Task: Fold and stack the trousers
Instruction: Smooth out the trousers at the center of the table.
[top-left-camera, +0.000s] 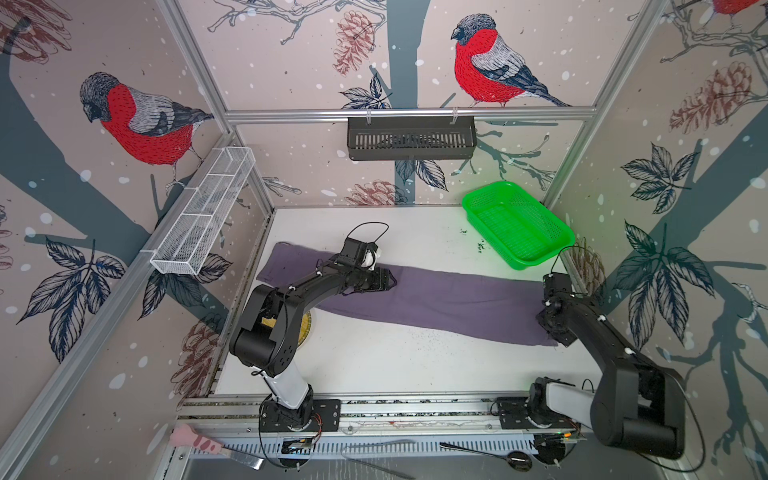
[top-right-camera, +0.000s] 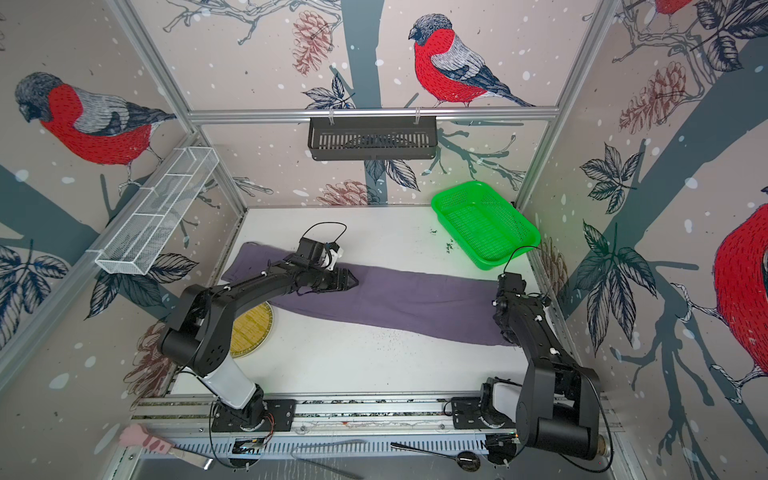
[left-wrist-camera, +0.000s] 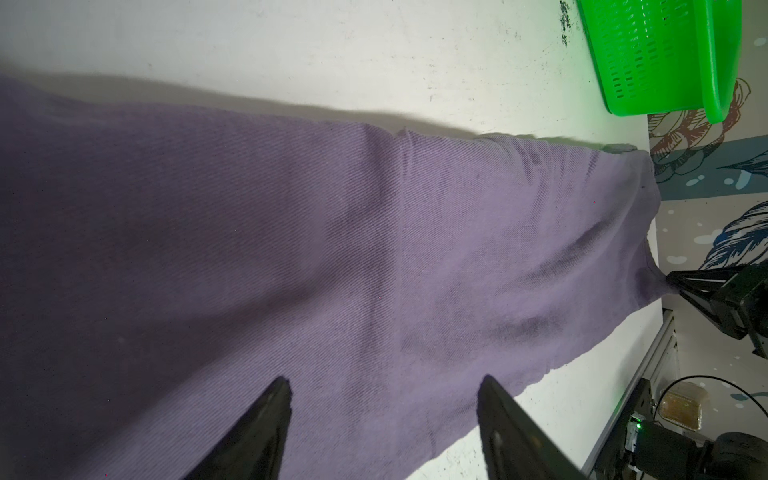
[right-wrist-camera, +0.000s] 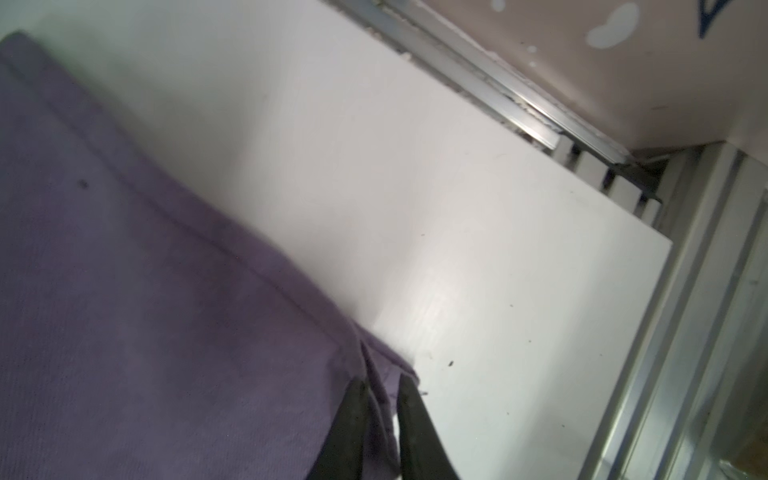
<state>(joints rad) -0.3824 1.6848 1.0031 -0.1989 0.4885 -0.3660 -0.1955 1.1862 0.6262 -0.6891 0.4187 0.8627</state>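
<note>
The trousers (top-left-camera: 449, 299) lie flat at full length on the white table (top-left-camera: 395, 365); they are dusty purple. Both wrist views show their end corner pinched between the nearly closed jaws of the right gripper (right-wrist-camera: 382, 384); in both top views that arm's bent wrist hides the grip. The left gripper (left-wrist-camera: 385, 380) hovers spread wide and empty, with the cloth directly beneath it and the arm stretched low.

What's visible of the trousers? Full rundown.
The trousers are dusty purple, twill-like cloth, lying flat at full length in one long band, slanting across the white table. They show light creases and a few dark smudges. The stitched end by the right wall has its near corner pinched in the right tool. The left tool stands open over the other half; whether it touches is unclear.
</note>
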